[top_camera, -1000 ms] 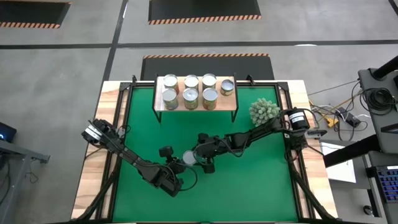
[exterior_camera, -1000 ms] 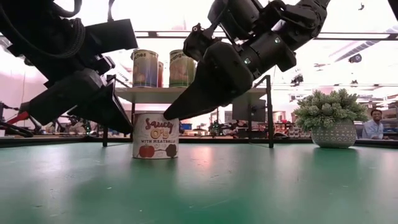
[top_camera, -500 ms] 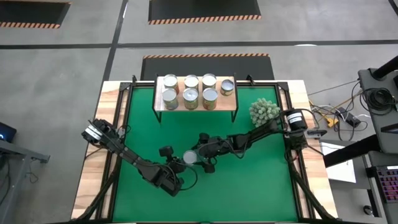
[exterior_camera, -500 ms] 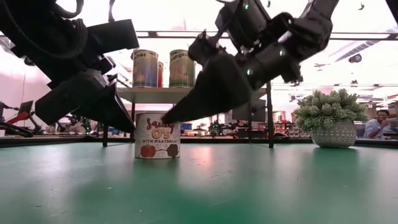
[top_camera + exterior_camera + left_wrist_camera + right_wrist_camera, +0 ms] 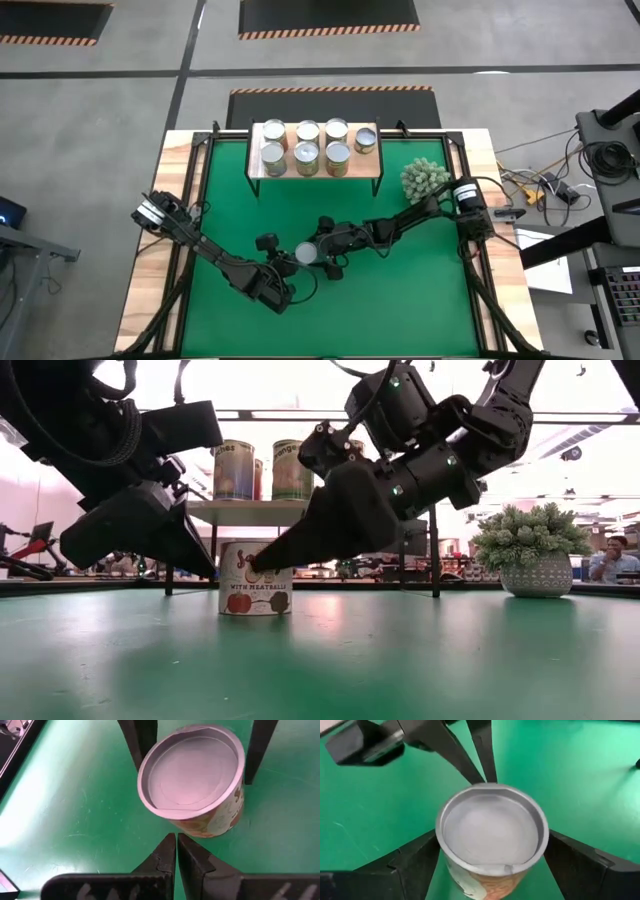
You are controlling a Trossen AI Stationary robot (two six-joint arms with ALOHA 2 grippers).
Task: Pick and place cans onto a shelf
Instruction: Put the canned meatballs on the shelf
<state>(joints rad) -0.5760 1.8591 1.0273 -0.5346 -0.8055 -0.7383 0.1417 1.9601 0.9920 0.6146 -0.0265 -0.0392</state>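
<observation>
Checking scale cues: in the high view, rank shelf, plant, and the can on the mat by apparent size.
1. shelf, clearly largest.
2. plant.
3. can on the mat, smallest, partly hidden between the open right gripper and the shut left gripper.

We're looking at a grey concrete floor [image 5: 100,150] with hazard-striped black mats [image 5: 328,15], bright ceiling lights glaring overhead.

One camera looks straight down on the whole bench [image 5: 480,150]; another sits at its surface, facing level across. Both wrist cameras look down from close range, from opposite sides, onto the same silver-topped, orange-labelled tin can [image 5: 192,780].
</observation>
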